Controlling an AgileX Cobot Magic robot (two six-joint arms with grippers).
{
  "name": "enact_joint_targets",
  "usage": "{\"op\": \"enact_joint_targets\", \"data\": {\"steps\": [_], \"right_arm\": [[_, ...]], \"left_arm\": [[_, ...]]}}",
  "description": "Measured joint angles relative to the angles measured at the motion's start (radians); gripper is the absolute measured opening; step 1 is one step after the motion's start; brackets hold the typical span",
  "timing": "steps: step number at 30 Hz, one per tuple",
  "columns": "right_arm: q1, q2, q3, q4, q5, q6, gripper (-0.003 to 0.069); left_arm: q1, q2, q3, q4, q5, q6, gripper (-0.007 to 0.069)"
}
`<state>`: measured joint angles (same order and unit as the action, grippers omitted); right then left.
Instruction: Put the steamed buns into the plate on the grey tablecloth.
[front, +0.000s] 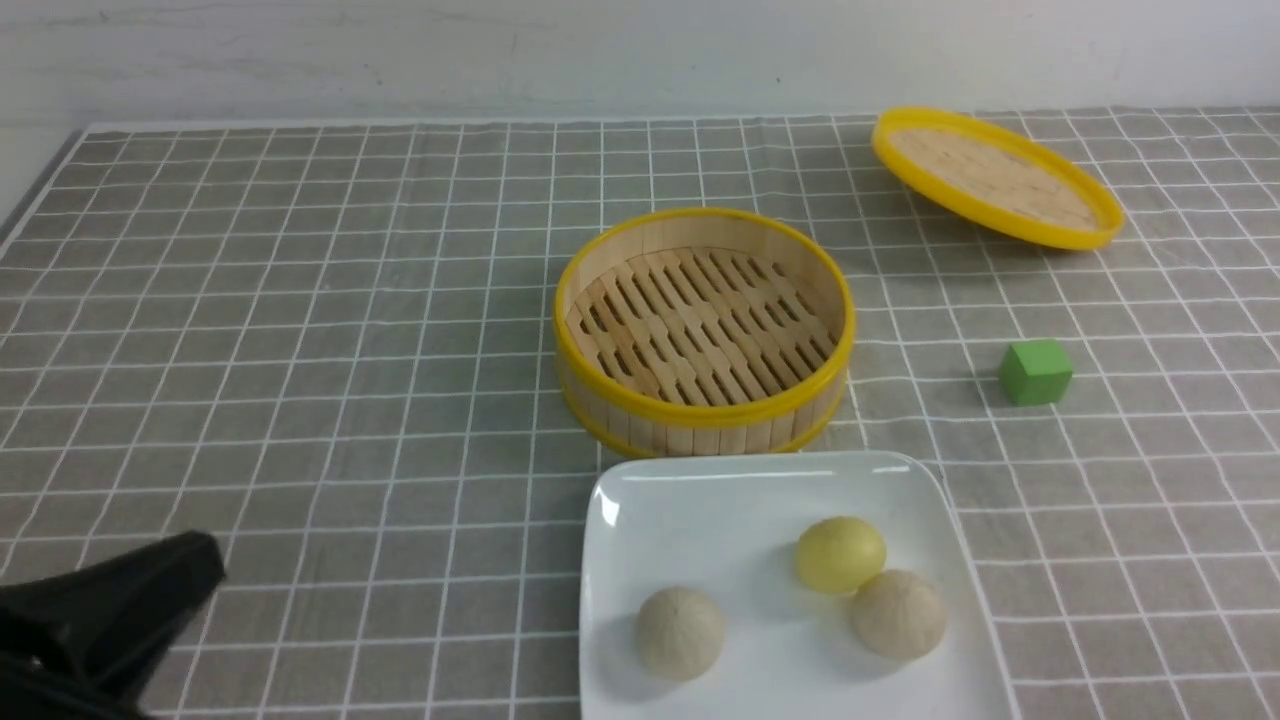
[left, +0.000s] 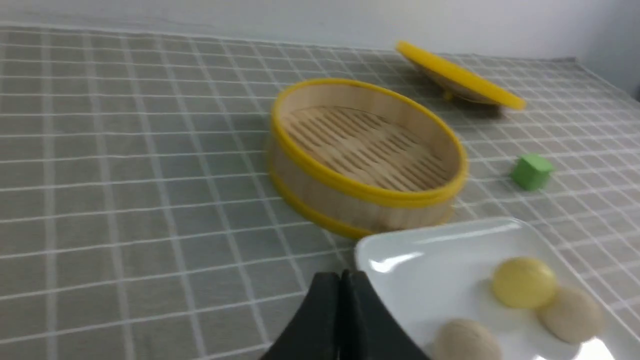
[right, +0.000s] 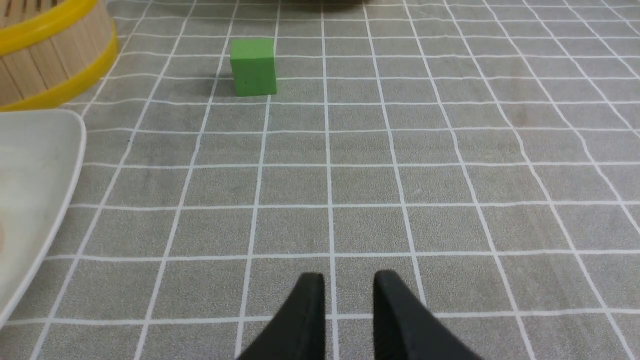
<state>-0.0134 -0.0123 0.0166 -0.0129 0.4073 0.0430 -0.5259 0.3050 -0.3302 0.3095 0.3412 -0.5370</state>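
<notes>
The white square plate (front: 700, 500) lies on the grey tablecloth (front: 300, 350) at the front centre. Three steamed buns sit on it: a beige one (front: 680, 632) at front left, a pale yellow one (front: 840, 553), and a second beige one (front: 898, 613) touching the yellow one. The left wrist view shows the plate (left: 435, 260) and the yellow bun (left: 523, 282). My left gripper (front: 203, 556) is at the front left, apart from the plate; it is shut and empty (left: 342, 279). My right gripper (right: 348, 282) is slightly open and empty over bare cloth, right of the plate's edge (right: 35, 165).
The empty yellow-rimmed bamboo steamer (front: 705, 330) stands just behind the plate. Its lid (front: 995, 178) rests tilted at the back right. A green cube (front: 1035, 372) sits right of the steamer and also shows in the right wrist view (right: 253, 67).
</notes>
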Motion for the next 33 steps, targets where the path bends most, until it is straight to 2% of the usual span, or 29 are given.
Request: {"op": "enact_joint_targets", "data": {"steps": [1,4,7,12,17,33], "right_arm": [[0.000,0.000,0.000,0.000,0.000,0.000,0.0173],[0.000,0.000,0.000,0.000,0.000,0.000,0.0178],[0.000,0.000,0.000,0.000,0.000,0.000,0.0183],[0.000,0.000,0.000,0.000,0.000,0.000,0.0190],[0.000,0.000,0.000,0.000,0.000,0.000,0.0197],[0.000,0.000,0.000,0.000,0.000,0.000,0.0218]], "left_arm": [[0.011,-0.002,0.000,0.000,0.002,0.002,0.0022],[0.218,-0.049,0.056,-0.039,0.020,0.088,0.0028],[0.376,-0.128,0.145,-0.097,0.031,0.176,0.0031],[0.510,-0.262,0.280,-0.114,0.050,0.224,0.0034],[0.529,-0.315,0.350,-0.114,0.050,0.232,0.0035],[0.505,-0.316,0.351,-0.114,0.051,0.274,0.0052]]}}
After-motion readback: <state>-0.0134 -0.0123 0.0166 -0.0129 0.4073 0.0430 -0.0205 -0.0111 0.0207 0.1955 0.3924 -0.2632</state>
